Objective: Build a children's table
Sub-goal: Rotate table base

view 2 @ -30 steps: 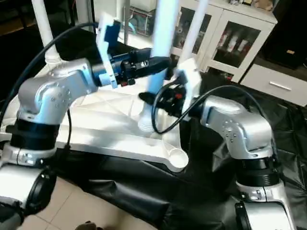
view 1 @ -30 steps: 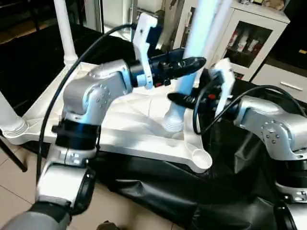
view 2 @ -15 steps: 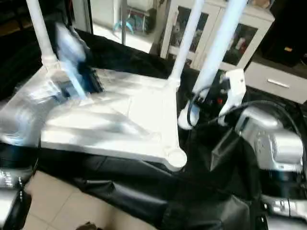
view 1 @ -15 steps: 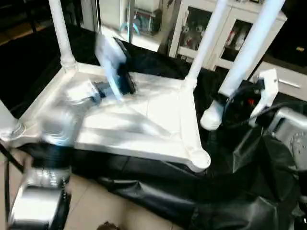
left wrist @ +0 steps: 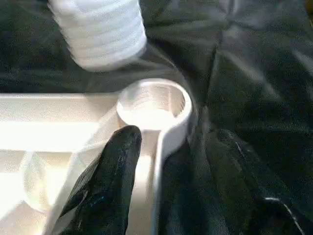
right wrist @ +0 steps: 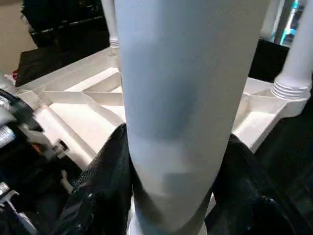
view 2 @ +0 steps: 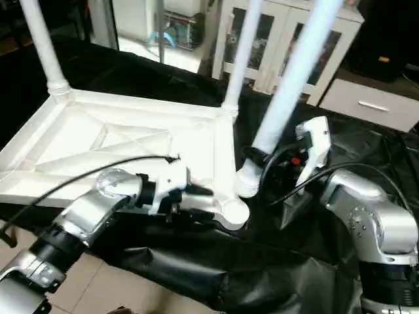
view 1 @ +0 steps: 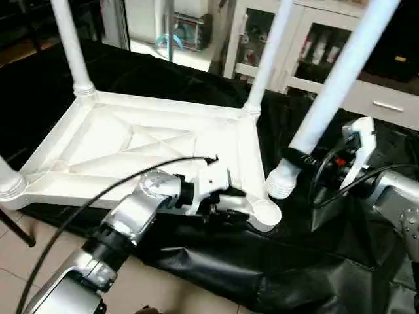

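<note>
1. Black plastic sheeting (view 1: pixel 216 275) covers the work surface over pale floor tiles; white glass-door cabinets (view 1: pixel 308 46) stand behind.
2. Nearest: left gripper (view 1: pixel 230 204), forearm stretched low and level, fingers parted astride the rim at the empty round corner socket (left wrist: pixel 152 104); nothing gripped.
3. White plastic rectangular tabletop (view 1: pixel 131 154) lies upside down on the sheeting, X-ribbed underside up, with three white tube legs upright in its corners.
4. Right gripper (view 1: pixel 302 159), wrist bent, clamps the fourth white tapered leg (view 1: pixel 337 85); leg tilted, ribbed end just beside the empty socket.
5. No legible writing.
</note>
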